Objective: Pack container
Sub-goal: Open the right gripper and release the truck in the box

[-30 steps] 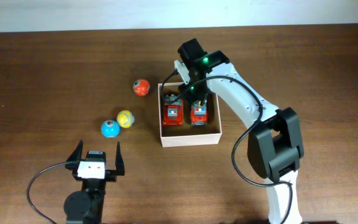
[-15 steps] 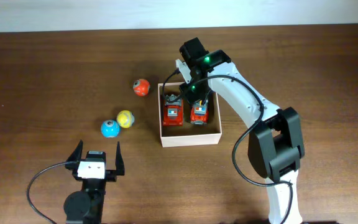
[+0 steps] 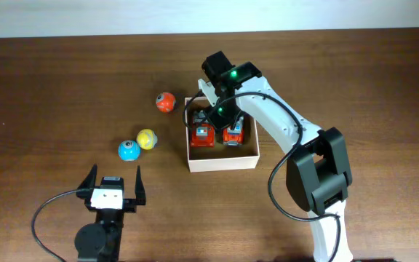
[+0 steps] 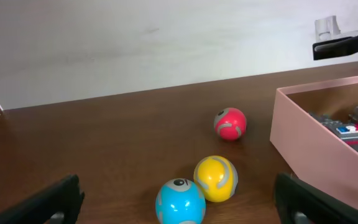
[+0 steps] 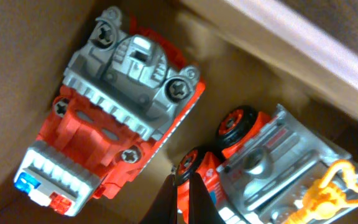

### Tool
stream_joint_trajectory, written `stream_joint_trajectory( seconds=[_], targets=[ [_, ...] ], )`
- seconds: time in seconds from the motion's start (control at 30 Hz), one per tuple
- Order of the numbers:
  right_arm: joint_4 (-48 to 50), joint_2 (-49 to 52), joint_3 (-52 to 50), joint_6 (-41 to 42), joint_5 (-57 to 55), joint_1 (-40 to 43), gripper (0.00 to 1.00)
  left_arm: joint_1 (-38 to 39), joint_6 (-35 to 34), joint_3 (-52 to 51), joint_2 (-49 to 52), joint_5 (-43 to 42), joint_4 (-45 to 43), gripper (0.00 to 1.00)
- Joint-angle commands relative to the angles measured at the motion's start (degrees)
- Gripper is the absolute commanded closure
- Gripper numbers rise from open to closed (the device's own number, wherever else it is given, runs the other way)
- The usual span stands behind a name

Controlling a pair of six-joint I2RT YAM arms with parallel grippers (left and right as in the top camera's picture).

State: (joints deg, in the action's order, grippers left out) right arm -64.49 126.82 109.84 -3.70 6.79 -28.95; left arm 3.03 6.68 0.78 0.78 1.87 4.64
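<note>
The right gripper [image 3: 214, 116], closed, its hold impossible to tell, sits above two red-and-grey plastic toy trucks [image 3: 202, 134] inside the square white-walled cardboard container [image 3: 222, 164], centre-worktop toward the far edge, while the left gripper [image 3: 114, 175] gapes wide and empty by the near edge.

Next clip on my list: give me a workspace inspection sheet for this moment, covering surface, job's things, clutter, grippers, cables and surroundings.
Surface: brown wooden table.
Job's things: container open, holding a left truck and a right truck side by side. The red ball, yellow ball and blue ball lie outside it on the table.
Clutter: nothing seen.
Grippers: left gripper open and empty, near the front edge. The right gripper is down in the container between the trucks; it is closed.
Cables: left cable loops beside the left base; right cable hangs along the right arm.
Surroundings: pale wall behind the table.
</note>
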Motion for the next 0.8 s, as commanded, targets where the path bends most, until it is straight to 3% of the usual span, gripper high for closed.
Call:
stream_joint_trajectory(
  seconds=[0.0,0.77],
  targets=[
    [-0.6,0.9,1.3,-0.6,0.2,-0.2,0.96,-0.3,0.9,-0.2,-0.4,-0.7,0.1,0.01],
    [-2.2,0.9,1.3,-0.6,-4.7,0.6,0.96,-0.3,0.9,-0.2,-0.4,-0.7,0.1,0.01]
  ],
)
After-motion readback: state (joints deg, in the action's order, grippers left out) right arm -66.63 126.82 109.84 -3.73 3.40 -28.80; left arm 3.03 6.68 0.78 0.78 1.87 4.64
